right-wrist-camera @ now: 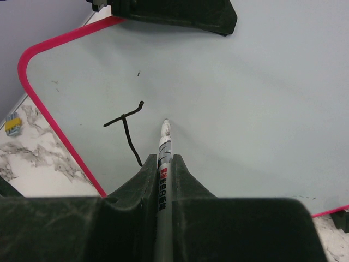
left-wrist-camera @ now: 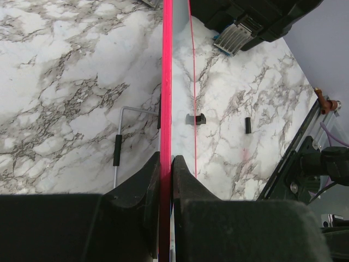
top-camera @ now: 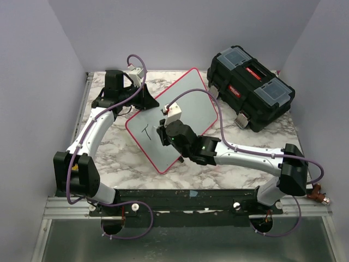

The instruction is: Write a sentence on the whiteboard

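Left arm (top-camera: 92,128) stretches forward, left hand (left-wrist-camera: 166,161) clamped shut; right arm (top-camera: 245,153) bends inward, right hand (right-wrist-camera: 163,161) pinched.

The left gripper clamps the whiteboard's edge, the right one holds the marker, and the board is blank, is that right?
Not blank: the right wrist view shows a letter T on the whiteboard beside the marker tip. The rest is right.

Marble-patterned table (top-camera: 120,158) between lavender walls (top-camera: 180,27)

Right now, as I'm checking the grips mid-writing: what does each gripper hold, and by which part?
The left gripper pinches the whiteboard by its red rim. The right gripper holds the marker by its barrel, behind the tip.
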Motion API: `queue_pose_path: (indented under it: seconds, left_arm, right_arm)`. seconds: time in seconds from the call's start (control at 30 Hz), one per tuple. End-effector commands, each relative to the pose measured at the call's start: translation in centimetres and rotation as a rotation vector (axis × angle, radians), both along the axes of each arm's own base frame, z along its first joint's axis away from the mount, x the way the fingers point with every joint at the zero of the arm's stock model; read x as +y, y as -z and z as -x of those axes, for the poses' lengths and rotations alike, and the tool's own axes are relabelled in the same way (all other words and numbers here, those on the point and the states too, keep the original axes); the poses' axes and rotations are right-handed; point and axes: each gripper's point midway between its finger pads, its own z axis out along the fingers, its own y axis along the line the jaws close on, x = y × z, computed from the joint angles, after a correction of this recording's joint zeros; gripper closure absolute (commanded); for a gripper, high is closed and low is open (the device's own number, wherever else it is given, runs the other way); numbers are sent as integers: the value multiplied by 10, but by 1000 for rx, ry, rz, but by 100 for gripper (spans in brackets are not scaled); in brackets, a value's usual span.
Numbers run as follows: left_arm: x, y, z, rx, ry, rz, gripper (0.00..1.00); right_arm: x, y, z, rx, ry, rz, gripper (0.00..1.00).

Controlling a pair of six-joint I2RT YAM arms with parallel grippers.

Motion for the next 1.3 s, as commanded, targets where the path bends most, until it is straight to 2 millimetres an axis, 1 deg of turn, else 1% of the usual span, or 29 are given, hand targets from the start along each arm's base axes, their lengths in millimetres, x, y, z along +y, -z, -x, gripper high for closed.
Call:
queue_pose_path:
  seconds: [0.0, 0.3, 0.47, 0.8, 0.9, 1.07, 1.1, 1.17, 1.27]
  left_arm:
    - [3, -2, -4, -106, 1, -76, 100]
    - [2, -3, -2, -108, -5, -70, 100]
    - [2, -4, -4, -107, -9, -66, 100]
    - [1, -5, -5, -108, -7, -61, 100]
    - [1, -5, -5, -107, -6, -61, 100]
    - [1, -4, -5, -107, -7, -62, 100]
    - [1, -4, -5, -106, -7, -62, 100]
    - [2, -4, -4, -106, -7, -64, 100]
    - [2, -4, -3, -106, -7, -64, 100]
  right_arm:
    - [8, -14, -14, -44, 38, -28, 99]
    - [20, -9, -5, -23, -40, -44, 99]
    - [19, 3, 3, 6, -74, -32, 99]
    - [10, 31, 16, 63, -110, 10, 99]
    - [7, 35, 18, 73, -113, 21, 99]
    - [-3, 37, 14, 65, -69, 30, 99]
    - [-9, 42, 14, 71, -50, 58, 99]
    - [-14, 45, 10, 67, -20, 75, 99]
    - [-18, 43, 6, 58, 11, 81, 99]
